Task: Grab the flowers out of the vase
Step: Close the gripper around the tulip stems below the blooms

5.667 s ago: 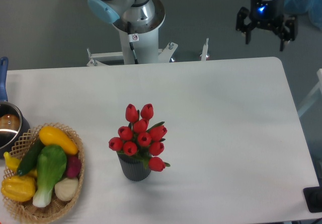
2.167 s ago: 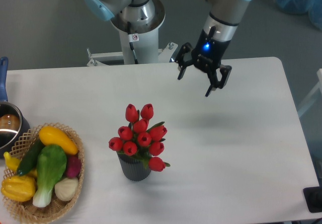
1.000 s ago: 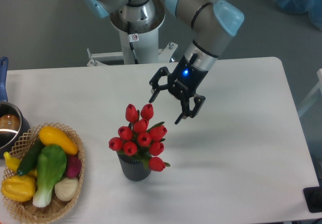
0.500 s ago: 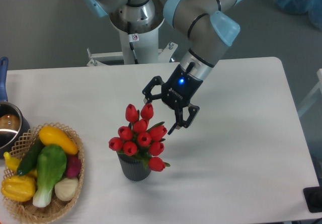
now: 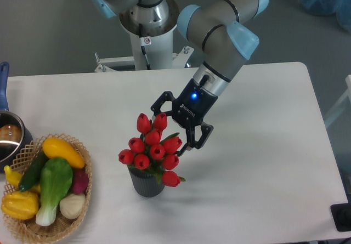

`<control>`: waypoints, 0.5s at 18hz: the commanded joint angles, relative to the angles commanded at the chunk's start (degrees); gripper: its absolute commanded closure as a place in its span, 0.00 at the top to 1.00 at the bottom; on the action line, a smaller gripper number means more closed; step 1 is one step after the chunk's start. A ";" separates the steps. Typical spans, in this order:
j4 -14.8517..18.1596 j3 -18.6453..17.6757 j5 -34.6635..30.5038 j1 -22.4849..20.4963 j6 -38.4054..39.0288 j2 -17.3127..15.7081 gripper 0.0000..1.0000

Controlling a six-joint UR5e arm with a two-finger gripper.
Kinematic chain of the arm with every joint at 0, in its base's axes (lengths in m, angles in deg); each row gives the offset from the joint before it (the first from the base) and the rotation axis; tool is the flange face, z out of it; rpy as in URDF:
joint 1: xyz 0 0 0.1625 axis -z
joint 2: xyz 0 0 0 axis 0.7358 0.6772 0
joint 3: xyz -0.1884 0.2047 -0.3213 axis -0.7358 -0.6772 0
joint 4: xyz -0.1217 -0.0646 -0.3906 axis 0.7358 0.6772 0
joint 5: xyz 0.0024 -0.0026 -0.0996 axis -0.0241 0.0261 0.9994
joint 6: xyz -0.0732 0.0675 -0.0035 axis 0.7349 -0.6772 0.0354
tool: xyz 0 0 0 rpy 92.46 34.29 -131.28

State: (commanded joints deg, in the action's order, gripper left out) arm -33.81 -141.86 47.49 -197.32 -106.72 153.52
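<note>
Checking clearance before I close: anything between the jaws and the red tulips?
Nothing. In the fixed camera view the open gripper already overlaps the upper buds of the red tulip bunch; depth is unclear.

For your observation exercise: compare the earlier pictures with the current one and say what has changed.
The gripper swung from the table's far right corner down and left, and now sits open at the top of the flowers. Nothing has been grasped. The flowers, vase and wicker basket have not moved.
</note>
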 joint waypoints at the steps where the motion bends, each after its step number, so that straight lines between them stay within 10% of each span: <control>1: -0.53 0.09 0.44 0.00 0.00 0.27 1.00; 9: -1.32 1.40 0.79 1.14 0.00 2.02 1.00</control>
State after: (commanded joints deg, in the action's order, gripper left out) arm -35.13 -140.46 48.28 -196.18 -106.72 155.55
